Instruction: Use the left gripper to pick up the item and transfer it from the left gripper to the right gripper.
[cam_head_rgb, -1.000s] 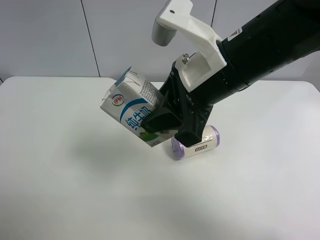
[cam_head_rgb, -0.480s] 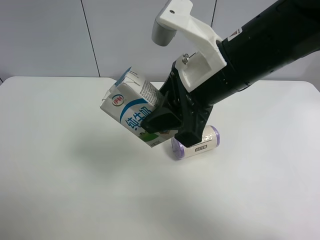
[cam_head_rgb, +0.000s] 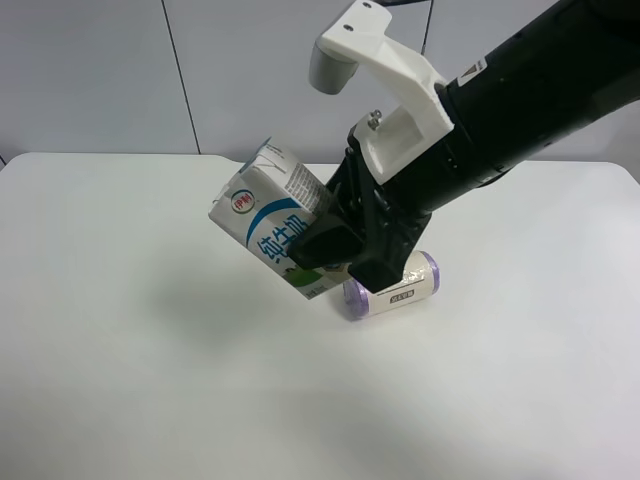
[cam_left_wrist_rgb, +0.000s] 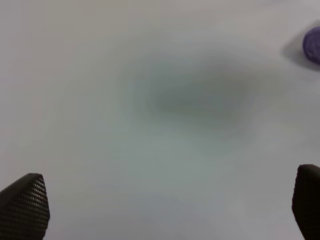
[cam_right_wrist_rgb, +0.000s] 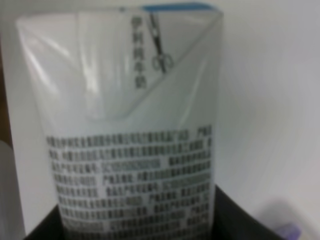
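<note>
Even bright light, blurry wrist views

Milk carton (cam_head_rgb: 262, 212) base and cream roll (cam_head_rgb: 408, 282) partly behind fingers (cam_head_rgb: 322, 246) of the right gripper (cam_head_rgb: 338, 262).

One carton (cam_head_rgb: 272, 225) was on the count, a single one. One roll (cam_head_rgb: 400, 285) was there too, with two purple ends. One desk (cam_head_rgb: 120, 350) carried the roll. One arm (cam_head_rgb: 520, 100) showed in the high view, and it wore one white bracket (cam_head_rgb: 385, 75). Pincers came to two: the right pincer (cam_head_rgb: 335, 250) and the left pincer (cam_left_wrist_rgb: 166, 202), and that one showed two black fingertips (cam_left_wrist_rgb: 25, 205) to its wrist camera.
</note>
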